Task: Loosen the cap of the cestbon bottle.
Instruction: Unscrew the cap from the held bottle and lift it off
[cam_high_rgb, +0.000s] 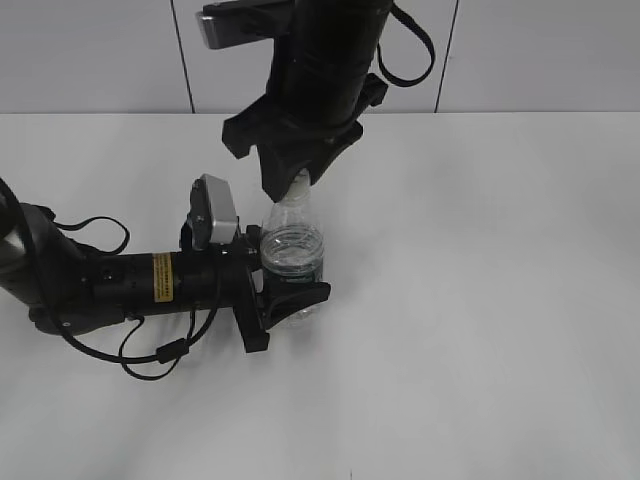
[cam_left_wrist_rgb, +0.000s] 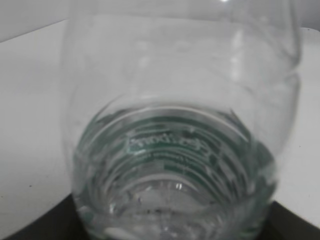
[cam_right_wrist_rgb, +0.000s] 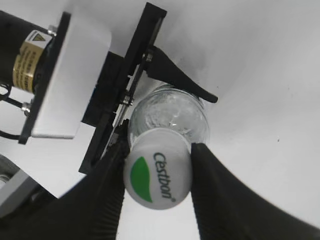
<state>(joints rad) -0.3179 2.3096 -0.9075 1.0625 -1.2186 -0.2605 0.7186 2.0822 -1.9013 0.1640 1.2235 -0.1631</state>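
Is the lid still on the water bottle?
Yes, on. The cap sits atop the cestbon bottle, with the right gripper closed around it.

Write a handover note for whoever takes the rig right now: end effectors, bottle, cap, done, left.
Left end effector: shut on the small clear plastic water bottle with a dark green label band, low on its body, bottle upright on the white table.
Right end effector: comes down from above, fingers on either side of the small round white screw cap with a green patch and Cestbon print, apparently clamped.
Done: bottle braced, cap gripped.
Left: twist the cap loose; whether it has turned at all cannot be told. Cap is still on the neck.
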